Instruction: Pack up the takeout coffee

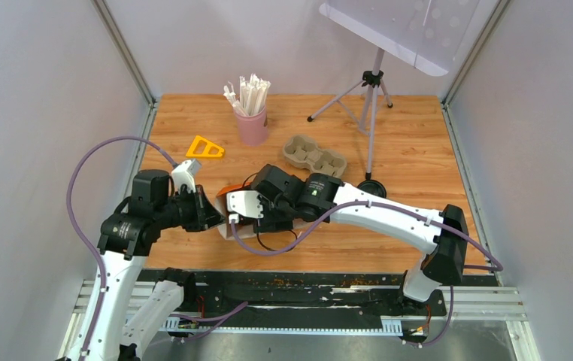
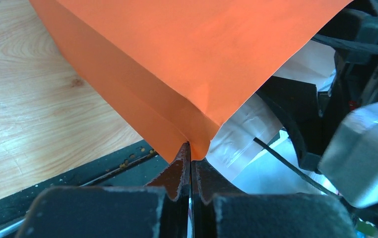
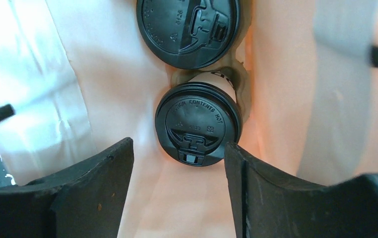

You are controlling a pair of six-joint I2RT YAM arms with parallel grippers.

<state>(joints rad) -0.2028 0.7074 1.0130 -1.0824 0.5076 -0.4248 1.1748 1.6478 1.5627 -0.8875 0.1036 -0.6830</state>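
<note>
While left gripper [image 2: 191, 166] pinches the orange bag [image 2: 202, 49], right gripper [image 3: 178, 148], jaws spread above the lidded cups [image 3: 197, 121], could snag paper, toppling them.

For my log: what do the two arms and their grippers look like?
The left arm and right arm have white link shells, black joint housings and a lilac cable looping along each. A green light glows near the right wrist. The left gripper and right gripper have matte black fingers with scuffed edges.
</note>
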